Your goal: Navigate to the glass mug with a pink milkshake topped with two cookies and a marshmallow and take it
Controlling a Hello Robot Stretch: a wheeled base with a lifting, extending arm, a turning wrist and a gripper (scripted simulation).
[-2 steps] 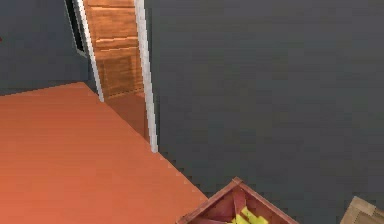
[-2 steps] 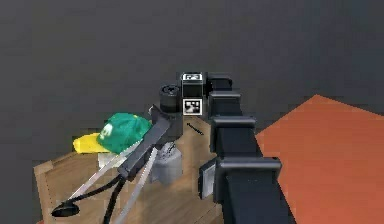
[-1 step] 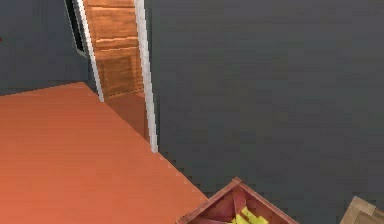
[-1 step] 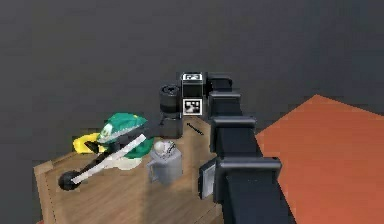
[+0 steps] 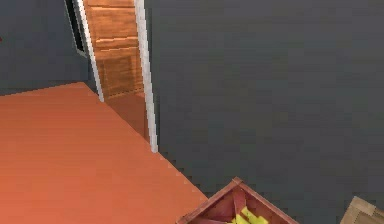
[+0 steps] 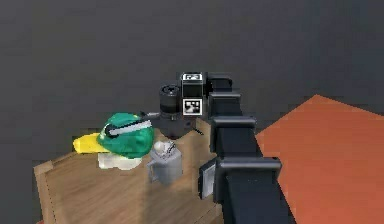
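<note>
The gripper (image 6: 122, 126) showed against a green and yellow lump (image 6: 125, 145) on the wooden table (image 6: 70, 188); its grip, and whether it held anything, could not be told. A pale glassy thing (image 6: 165, 166), perhaps the mug, stood just beside; centring on it before lifting seemed wise

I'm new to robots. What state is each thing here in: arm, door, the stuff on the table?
Dark square arm: extended over the light wooden table.
Green rounded thing: resting on the table.
Gripper: at the green rounded thing; cannot tell whether it holds anything.
Pale grey cup-like thing: upright on the table.
Panelled wooden door: cannot tell whether shut.
Red-brown open box: holds yellow things.
</note>
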